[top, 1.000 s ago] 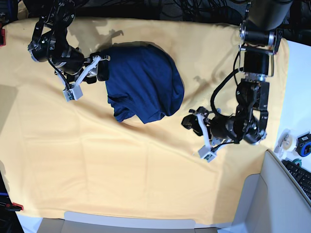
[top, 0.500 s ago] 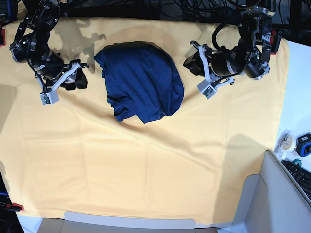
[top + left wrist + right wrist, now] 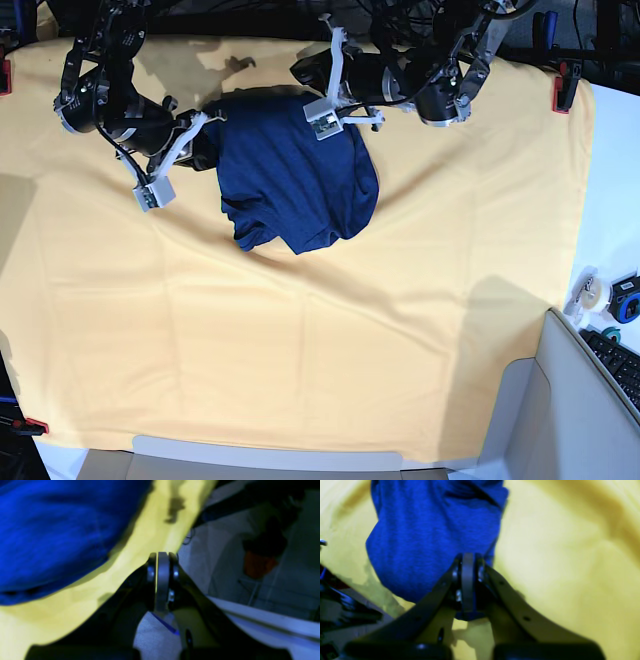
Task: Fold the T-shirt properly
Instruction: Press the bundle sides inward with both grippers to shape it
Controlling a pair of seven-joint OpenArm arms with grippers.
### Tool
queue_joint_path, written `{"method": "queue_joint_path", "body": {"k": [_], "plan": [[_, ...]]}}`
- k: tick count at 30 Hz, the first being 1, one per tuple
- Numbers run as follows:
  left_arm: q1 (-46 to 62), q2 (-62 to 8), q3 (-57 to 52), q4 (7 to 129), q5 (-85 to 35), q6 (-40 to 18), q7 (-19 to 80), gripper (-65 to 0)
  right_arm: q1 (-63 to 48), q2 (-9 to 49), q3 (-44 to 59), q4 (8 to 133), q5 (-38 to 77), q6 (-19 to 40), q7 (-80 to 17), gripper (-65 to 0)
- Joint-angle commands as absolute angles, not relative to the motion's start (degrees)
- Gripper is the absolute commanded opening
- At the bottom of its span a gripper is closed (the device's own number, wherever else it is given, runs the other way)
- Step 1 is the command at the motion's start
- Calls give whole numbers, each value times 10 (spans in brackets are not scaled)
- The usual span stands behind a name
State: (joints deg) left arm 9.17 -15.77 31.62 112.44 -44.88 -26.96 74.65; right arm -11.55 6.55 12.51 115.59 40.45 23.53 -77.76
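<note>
1. Folding's barely begun, I'd say. The shirt [image 3: 295, 175] sits in one rounded, bunched heap, no sleeves or hem laid out, so spreading it flat and every real fold are left.
2. It lies toward the far edge of the yellow cloth [image 3: 300, 360] covering the surface, roughly between the two arms.
3. Right fingers [image 3: 468, 585] are pressed together well above the shirt's edge. No fabric is pinched between them.
4. Left fingers [image 3: 162, 580] are closed too, over the cloth's far edge just beside the shirt, holding nothing.
5. Fabric's dark navy, soft knit, plain, rumpled along the near side.
</note>
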Motion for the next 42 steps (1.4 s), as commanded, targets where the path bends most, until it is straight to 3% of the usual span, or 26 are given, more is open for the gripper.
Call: {"method": "queue_joint_path", "body": {"k": [1, 6, 22, 28, 42], "plan": [[87, -159, 323, 1130, -456, -269, 734, -650, -112, 63, 126, 1164, 414, 237, -767, -648], [87, -150, 331, 1113, -419, -265, 682, -650, -110, 43, 126, 1142, 412, 237, -766, -649], [90, -128, 328, 1062, -320, -130, 613, -650, -110, 38, 124, 1085, 378, 237, -755, -650], [91, -172, 332, 1062, -315, -99, 626, -650, -111, 55, 71, 1050, 377, 234, -705, -650], [120, -249, 288, 1075, -314, -95, 659, -650, -111, 64, 71, 1047, 376, 233, -704, -650]]}}
